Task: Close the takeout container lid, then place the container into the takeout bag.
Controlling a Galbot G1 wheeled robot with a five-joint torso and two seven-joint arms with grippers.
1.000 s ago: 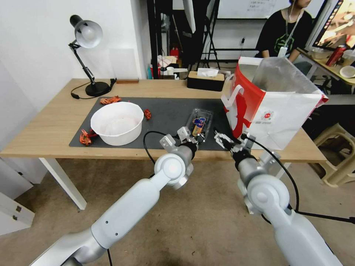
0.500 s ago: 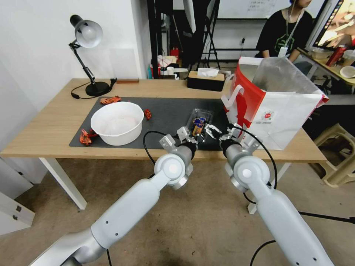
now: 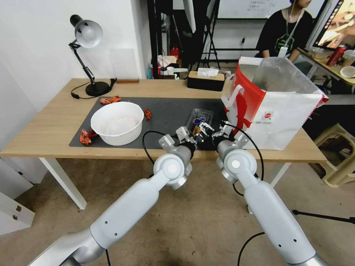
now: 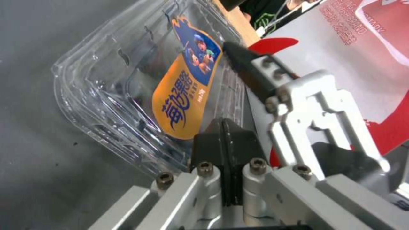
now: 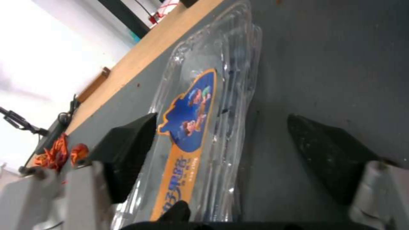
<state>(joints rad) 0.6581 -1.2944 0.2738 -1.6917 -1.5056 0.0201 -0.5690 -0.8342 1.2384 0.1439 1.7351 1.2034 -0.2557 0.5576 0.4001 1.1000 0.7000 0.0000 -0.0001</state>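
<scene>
Since a second ago your right gripper (image 3: 208, 130) has swung from beside the takeout bag (image 3: 275, 118) to the takeout container (image 3: 199, 120), which lies on the mat (image 3: 166, 114) near its front edge, just beside the bag. Its jaws stand wide, straddling the lid (image 5: 191, 127). Your left gripper (image 4: 226, 134) is pinched tight at the container's near rim. Risk: closing off-centre could flex the thin plastic and skid the box toward the bag.
</scene>
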